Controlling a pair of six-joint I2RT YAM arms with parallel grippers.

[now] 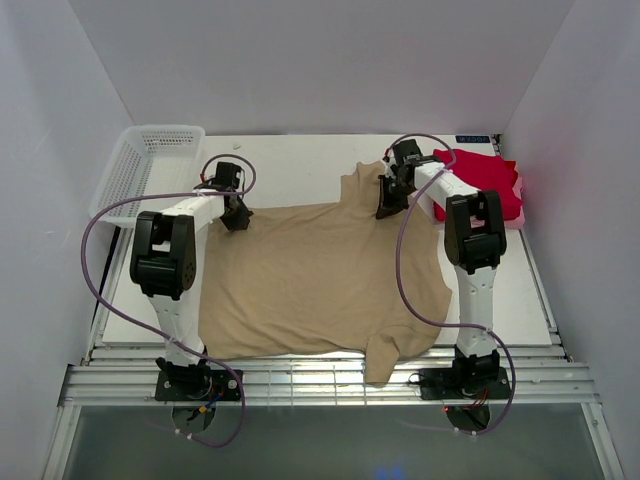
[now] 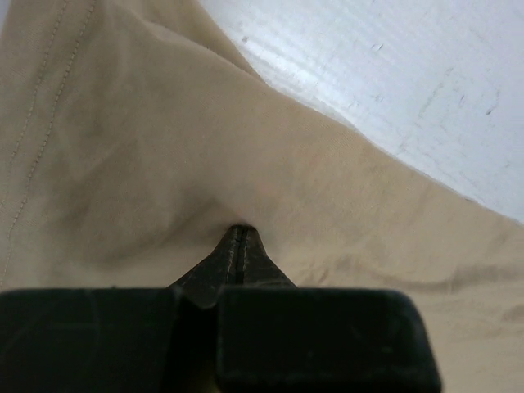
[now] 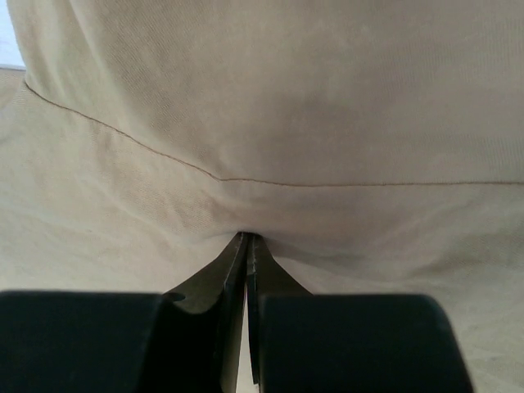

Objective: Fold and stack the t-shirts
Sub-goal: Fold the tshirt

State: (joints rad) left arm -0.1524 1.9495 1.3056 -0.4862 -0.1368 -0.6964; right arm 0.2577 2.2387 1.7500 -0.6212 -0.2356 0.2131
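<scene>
Left gripper [image 2: 239, 232] and right gripper [image 3: 246, 237] pinch tan t-shirt [image 1: 320, 275] (wrist close-ups); overhead adds red t-shirt [image 1: 490, 176].

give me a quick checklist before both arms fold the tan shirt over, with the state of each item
1. Left hand shut on the far edge of the tan shirt: ok.
2. Right hand shut on that far edge: ok.
3. Both cloth layers pinched: cannot tell.
4. Tan shirt off the near rails: not ok, a sleeve lies over them.
5. Red shirt apart from the tan shirt: ok.
</scene>
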